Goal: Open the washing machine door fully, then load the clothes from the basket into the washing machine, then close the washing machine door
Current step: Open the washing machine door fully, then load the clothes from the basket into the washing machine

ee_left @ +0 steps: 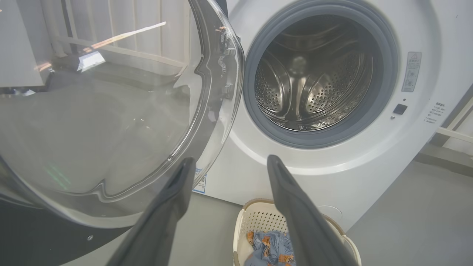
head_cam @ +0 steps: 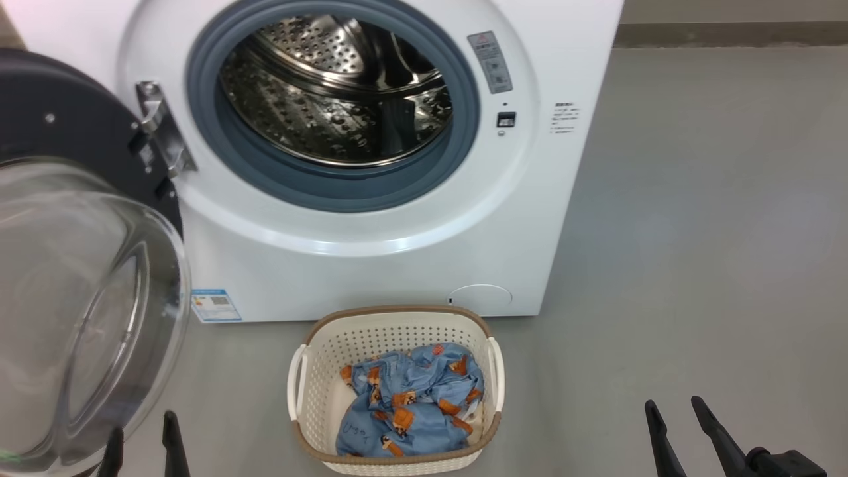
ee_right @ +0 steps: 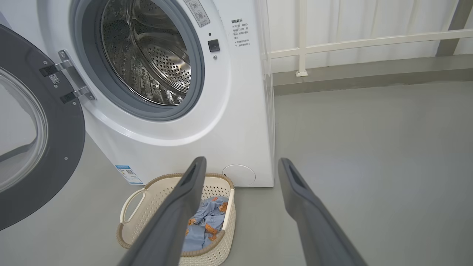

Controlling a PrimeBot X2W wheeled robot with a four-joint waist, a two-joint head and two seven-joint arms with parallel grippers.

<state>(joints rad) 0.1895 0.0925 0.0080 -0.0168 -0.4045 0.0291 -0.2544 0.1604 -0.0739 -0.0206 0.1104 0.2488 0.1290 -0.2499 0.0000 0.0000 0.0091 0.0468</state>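
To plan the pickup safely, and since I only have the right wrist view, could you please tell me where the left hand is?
Observer: In the head view the left hand is at the lower left, beside the bulging glass of the washing machine door.
Operator: Is it holding anything?
Observer: No. The left wrist view shows its fingers spread apart with nothing between them.
Operator: Does the basket have a second handle?
Observer: Yes. In the head view the basket has a white handle on each side.
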